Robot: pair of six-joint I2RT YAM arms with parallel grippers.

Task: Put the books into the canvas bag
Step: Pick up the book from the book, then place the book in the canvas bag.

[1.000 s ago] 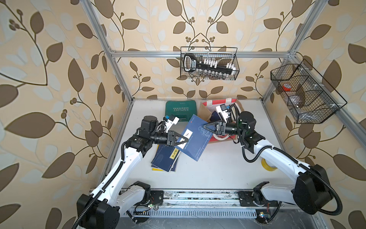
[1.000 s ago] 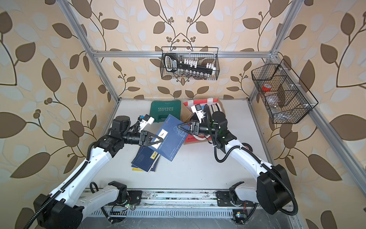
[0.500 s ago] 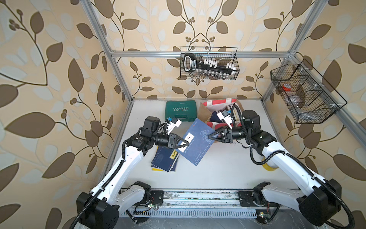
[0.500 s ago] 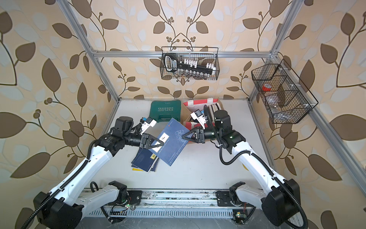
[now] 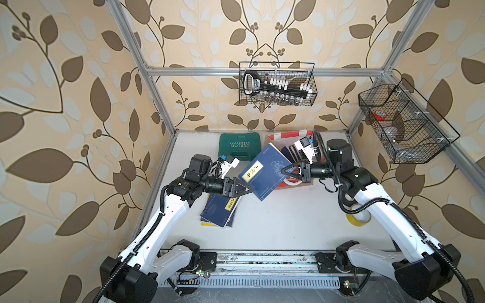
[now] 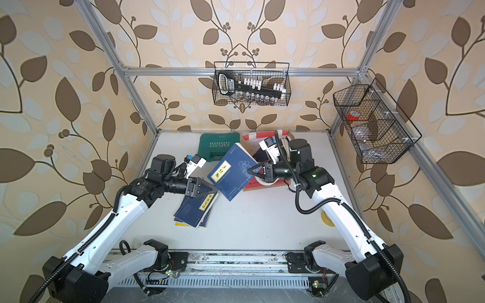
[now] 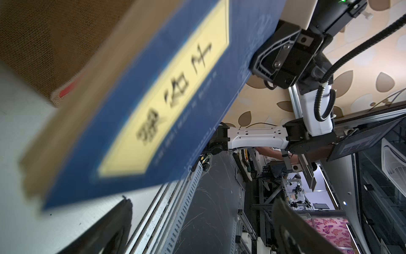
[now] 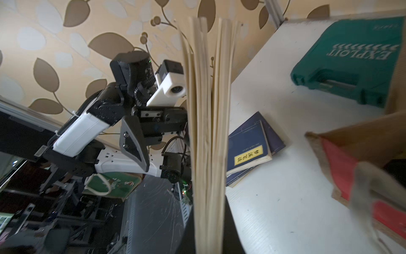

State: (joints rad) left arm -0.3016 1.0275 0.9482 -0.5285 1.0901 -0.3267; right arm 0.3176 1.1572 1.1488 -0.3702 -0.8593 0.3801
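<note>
Top views show the right gripper [image 5: 283, 171] clamped on a navy paperback with yellow title label [image 5: 270, 181], held tilted; left gripper [image 5: 249, 189] spread wide, empty, just beside its left edge.

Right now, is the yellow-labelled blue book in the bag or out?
Out: the blue book hangs tilted in the air beside the canvas bag, pinched by the right end effector.

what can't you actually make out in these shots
- Books inside the canvas bag: in both top views the raised blue book and the right arm cover most of the opening.
- Small print on its cover: blurred in the left wrist view.
- Lower books of the table stack: covered by the top one.
- Yellow tape roll: partly behind the right arm.
</note>
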